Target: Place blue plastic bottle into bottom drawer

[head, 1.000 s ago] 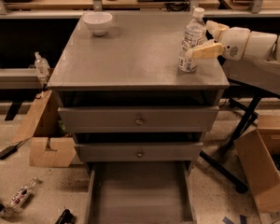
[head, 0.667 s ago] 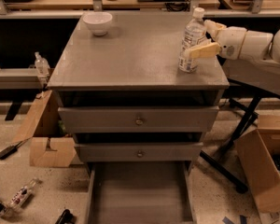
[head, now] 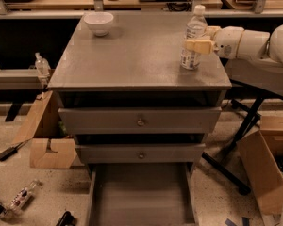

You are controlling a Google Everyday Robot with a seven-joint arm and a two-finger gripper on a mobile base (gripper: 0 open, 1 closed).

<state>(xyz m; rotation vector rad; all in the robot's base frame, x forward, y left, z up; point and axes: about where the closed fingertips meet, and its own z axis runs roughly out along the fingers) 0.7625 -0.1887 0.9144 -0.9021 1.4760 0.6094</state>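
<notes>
The blue plastic bottle point(head: 194, 29), clear with a white cap and a white-and-blue label, stands upright on the right side of the grey cabinet top point(head: 132, 60). My gripper point(head: 194, 44) reaches in from the right at the height of the bottle's middle, and its cream tip lies across the front of the label. The bottom drawer point(head: 141, 197) is pulled out at the foot of the cabinet, with a bare grey floor.
A white bowl point(head: 99, 22) sits at the back left of the cabinet top. The two upper drawers point(head: 140, 121) with brass knobs are closed. Cardboard boxes point(head: 52, 152) stand left and right point(head: 264, 168) on the floor. A small bottle point(head: 21, 197) lies at lower left.
My gripper has edged a little to the left, further across the bottle. The bottle has shifted slightly toward the back.
</notes>
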